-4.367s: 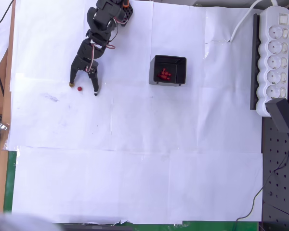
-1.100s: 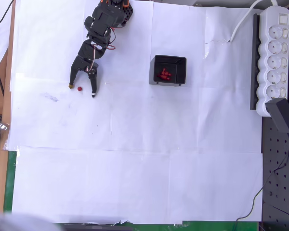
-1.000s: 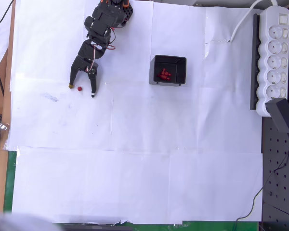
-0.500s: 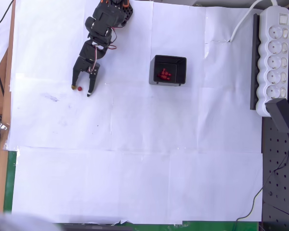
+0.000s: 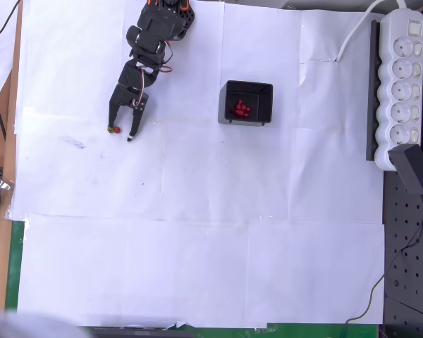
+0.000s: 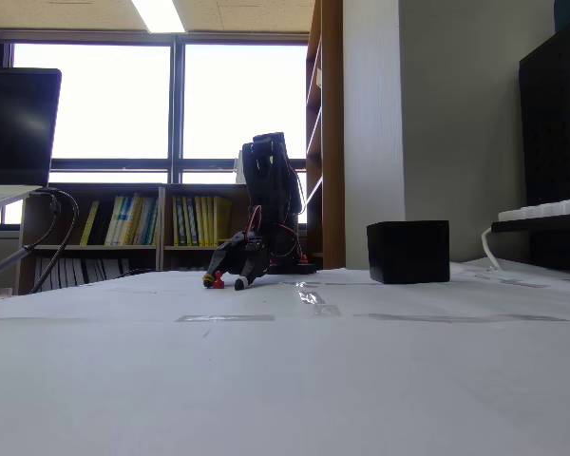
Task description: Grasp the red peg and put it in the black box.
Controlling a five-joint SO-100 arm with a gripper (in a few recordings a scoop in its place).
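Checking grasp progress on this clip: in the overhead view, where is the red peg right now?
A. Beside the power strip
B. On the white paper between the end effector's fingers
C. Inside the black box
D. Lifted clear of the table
B: the red peg lies on the white paper between the open end effector's fingers, well left of the black box.

Matt white paper sheets (image 5: 197,211) covering the table, matt black plastic box (image 5: 246,103), glossy white plastic power strip (image 5: 402,84)
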